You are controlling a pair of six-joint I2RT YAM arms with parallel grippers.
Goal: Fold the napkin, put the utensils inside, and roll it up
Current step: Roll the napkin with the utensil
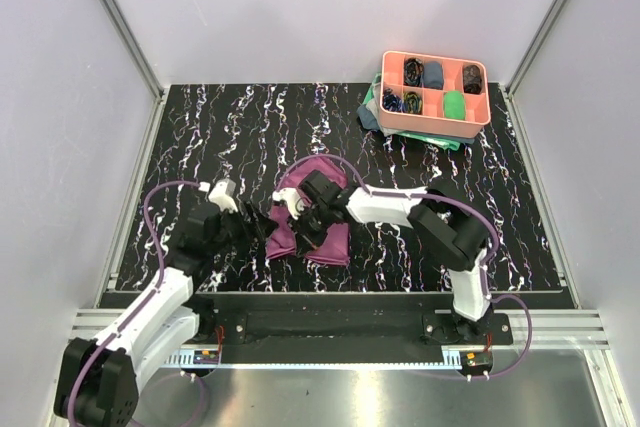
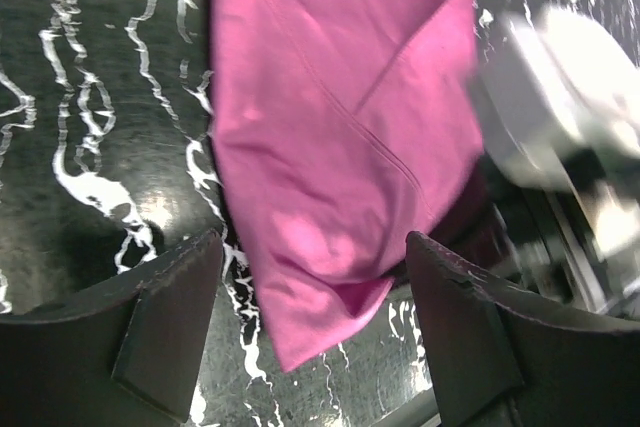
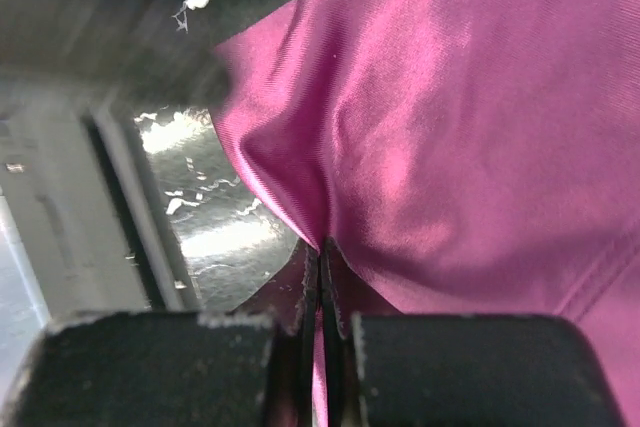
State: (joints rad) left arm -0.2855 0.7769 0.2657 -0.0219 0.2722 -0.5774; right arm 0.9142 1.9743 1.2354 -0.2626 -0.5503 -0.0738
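we see a big, soft, plum-purple cloth napkin [image 1: 322,169] lying near the middle of the black tabletop [image 1: 200,127] with white wiggly lines on it, a bit toward the near edge. the napkin is folded over on itself and looks bunched up, with one flap lying on another. in the left wrist view a slanted seam shows where one layer sits on top of the other, and a pointy corner of the cloth reaches down between the two dark fingers. the left fingers [image 2: 165,317] stand wide apart, one on each side of that corner, and they hold nothing; we cannot tell if the cloth brushes them. from above, they sit just beside the left side of the napkin. the right arm reaches in from the right, across the cloth. the right fingers [image 3: 300,297] are pressed tight together and pinch a fold of the napkin, so the cloth pulls into a little peak at their tips. far away in the back right corner sits a salmon-pink plastic tray [image 1: 436,130] with small boxes inside it. little dark and green cloth rolls [image 1: 455,104] sit in those boxes. a teal-green cloth [image 1: 372,112] peeks out from under the tray on its left side. the tray and the napkin are well apart.
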